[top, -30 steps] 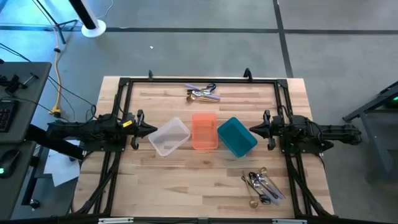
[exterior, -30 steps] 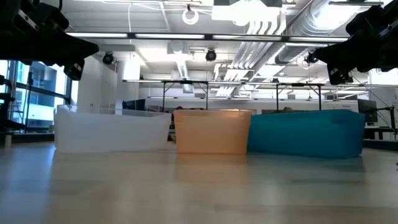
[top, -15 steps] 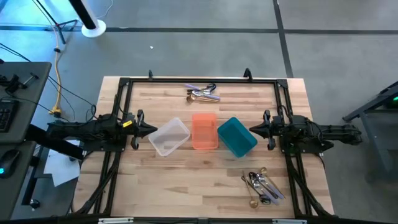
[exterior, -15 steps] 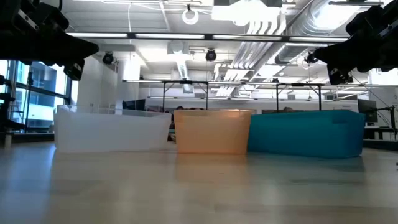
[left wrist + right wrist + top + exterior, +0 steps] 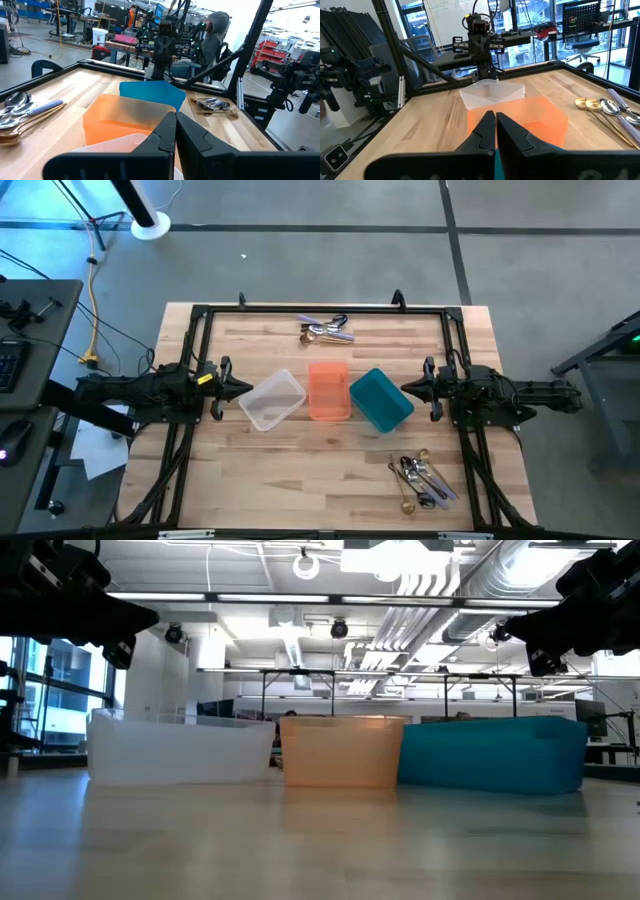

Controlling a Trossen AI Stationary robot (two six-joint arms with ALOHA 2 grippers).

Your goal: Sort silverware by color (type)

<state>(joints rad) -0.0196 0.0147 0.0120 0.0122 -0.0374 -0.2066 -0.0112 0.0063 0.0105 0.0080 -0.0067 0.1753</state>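
Note:
Two piles of silverware lie flat on the wooden table. One pile (image 5: 326,330) sits by the far edge, with gold and silver spoons and a purple handle; it also shows in the left wrist view (image 5: 22,112) and the right wrist view (image 5: 610,112). The other pile (image 5: 422,477) lies near the near right corner. My left gripper (image 5: 247,389) hangs shut above the table, left of the clear bin (image 5: 272,400). My right gripper (image 5: 405,389) hangs shut, right of the teal bin (image 5: 381,399). Both touch nothing.
Three bins stand in a row at mid-table: clear, orange (image 5: 328,390) and teal. A black frame (image 5: 320,308) runs round the table. A person (image 5: 212,37) sits beyond the right side of the table. Bare wood lies in front of the bins (image 5: 300,470).

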